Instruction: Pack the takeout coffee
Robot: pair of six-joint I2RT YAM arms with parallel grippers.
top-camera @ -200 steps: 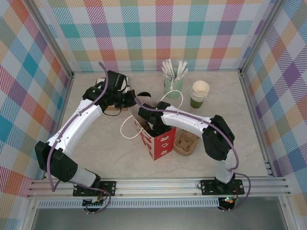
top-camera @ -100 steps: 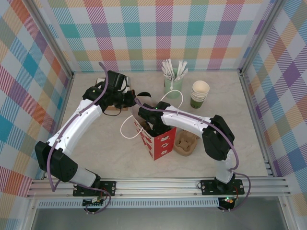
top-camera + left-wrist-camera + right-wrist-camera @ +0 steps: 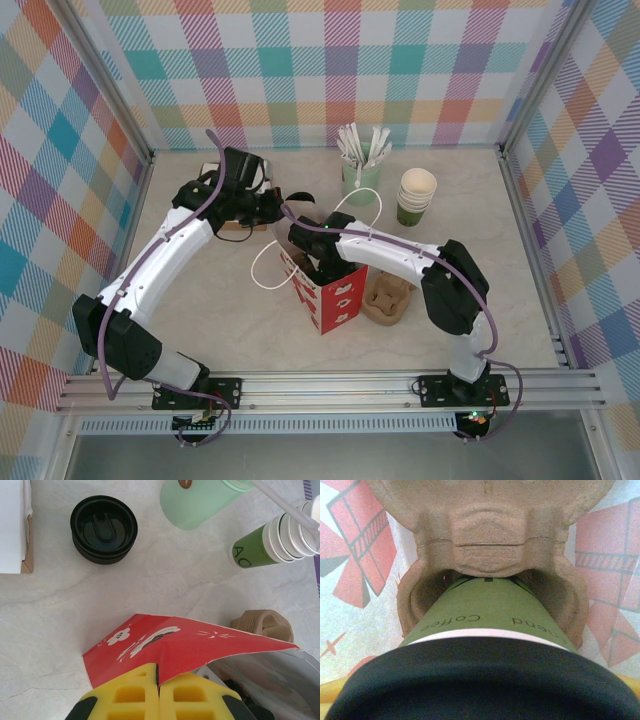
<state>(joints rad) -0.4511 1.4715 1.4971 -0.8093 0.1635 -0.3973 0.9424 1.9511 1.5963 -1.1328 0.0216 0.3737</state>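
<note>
Your top external camera sits high behind the arm bases and looks down over the whole table (image 3: 210, 300), with the near rail at the bottom. Your left wrist camera looks steeply down past the left gripper (image 3: 158, 675), close above the red bag (image 3: 170, 645). Your right wrist camera faces along the takeout coffee (image 3: 485, 612), very near it. The top and left wrist views share the bag, the stirrer pot (image 3: 360, 180) and the cup stack (image 3: 416, 195).

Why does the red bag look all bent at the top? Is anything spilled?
The rim of the red paper bag is creased outward because the left gripper pinches it. Nothing looks spilled: the takeout coffee, lid on, sits in its pulp carrier.
</note>
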